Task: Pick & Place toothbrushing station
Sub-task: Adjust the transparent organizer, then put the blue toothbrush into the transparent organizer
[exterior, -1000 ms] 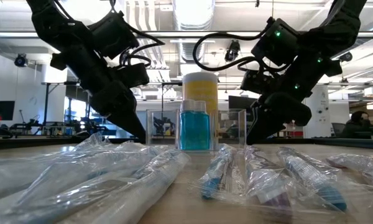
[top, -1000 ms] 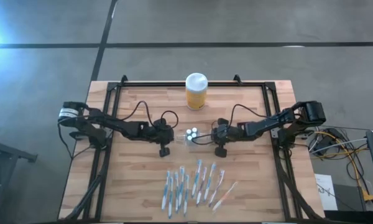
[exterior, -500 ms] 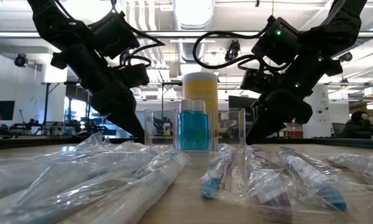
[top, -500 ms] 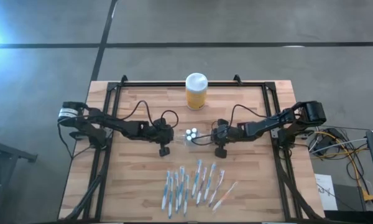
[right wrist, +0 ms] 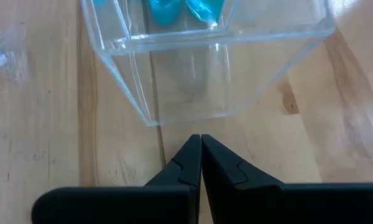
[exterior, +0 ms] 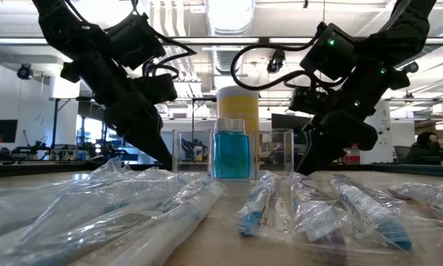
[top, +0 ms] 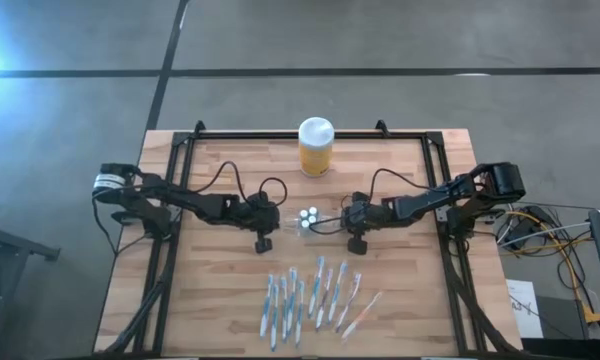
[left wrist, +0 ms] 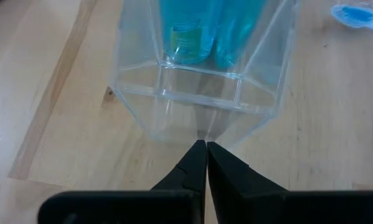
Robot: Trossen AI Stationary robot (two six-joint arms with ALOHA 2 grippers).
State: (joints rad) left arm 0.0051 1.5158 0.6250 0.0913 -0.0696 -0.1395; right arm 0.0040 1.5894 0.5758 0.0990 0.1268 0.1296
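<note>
I have the left gripper (left wrist: 206,144) and right gripper (right wrist: 201,138) pinched closed on nothing, tips flanking the toothbrushing station (top: 309,220) (clear holder, blue bottles inside), which stands just ahead of both tips. My worry: closed tips can only shove it, so it may slide or tip.

Grey concrete floor (top: 380,40), wooden table (top: 220,270), bright ceiling lights (exterior: 229,15)

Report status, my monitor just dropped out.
Left gripper shut, tips against the toothbrushing station's end wall. Right gripper shut, just short of opposite end. Station upright on table; nothing between.
</note>
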